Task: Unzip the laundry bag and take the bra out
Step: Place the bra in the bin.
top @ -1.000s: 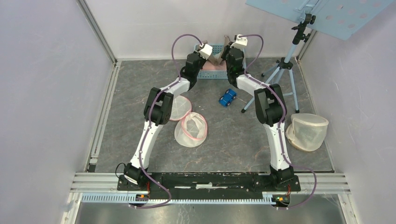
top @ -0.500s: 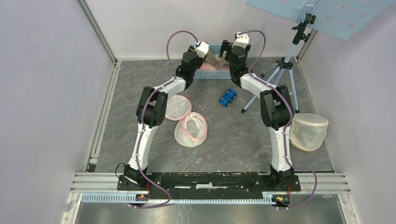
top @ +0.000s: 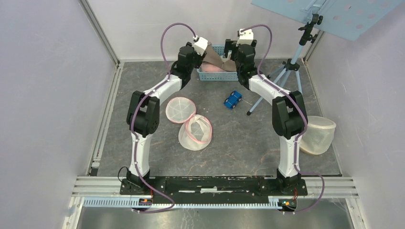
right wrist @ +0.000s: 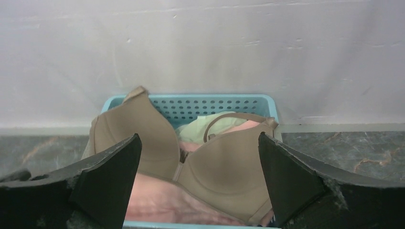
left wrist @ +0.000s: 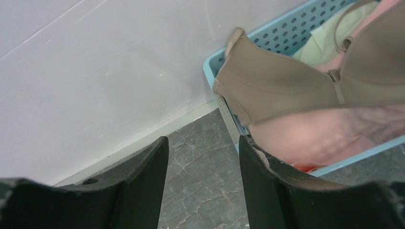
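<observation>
Place: robot lab test cell
Walls: plain white panels (top: 43,95) on 3 sides
Mounts: aluminium rail (top: 334,183), tripod (top: 297,52), overhead panel (top: 334,14)

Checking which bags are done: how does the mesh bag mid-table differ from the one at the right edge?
The middle mesh bag lies slumped with its mouth open; the right mesh bag stands puffed up, no opening showing. The middle one has pink trim; the right one looks plain cream. Both are round, see-through mesh.
</observation>
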Robot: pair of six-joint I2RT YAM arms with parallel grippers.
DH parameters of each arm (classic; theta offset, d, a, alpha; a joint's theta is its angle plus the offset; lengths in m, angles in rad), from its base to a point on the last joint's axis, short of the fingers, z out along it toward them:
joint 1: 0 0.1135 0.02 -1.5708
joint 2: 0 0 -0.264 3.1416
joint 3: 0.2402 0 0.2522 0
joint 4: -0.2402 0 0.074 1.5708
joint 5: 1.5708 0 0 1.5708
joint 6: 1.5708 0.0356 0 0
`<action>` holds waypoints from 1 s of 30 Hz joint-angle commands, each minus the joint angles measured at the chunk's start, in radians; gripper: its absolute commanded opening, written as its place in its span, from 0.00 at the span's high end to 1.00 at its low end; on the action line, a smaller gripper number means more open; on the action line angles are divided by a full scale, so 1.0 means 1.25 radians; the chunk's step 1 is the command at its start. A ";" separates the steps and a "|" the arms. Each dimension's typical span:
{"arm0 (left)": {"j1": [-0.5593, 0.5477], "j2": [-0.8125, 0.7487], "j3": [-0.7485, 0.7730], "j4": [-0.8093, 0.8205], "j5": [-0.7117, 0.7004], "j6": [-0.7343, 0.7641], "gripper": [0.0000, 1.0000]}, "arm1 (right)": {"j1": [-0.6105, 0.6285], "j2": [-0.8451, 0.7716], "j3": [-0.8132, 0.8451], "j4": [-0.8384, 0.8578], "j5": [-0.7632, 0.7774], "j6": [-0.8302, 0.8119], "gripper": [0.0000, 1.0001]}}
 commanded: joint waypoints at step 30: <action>-0.011 0.315 0.551 -0.451 0.160 -0.059 0.51 | -0.029 -0.080 -0.081 -0.134 -0.193 -0.169 0.02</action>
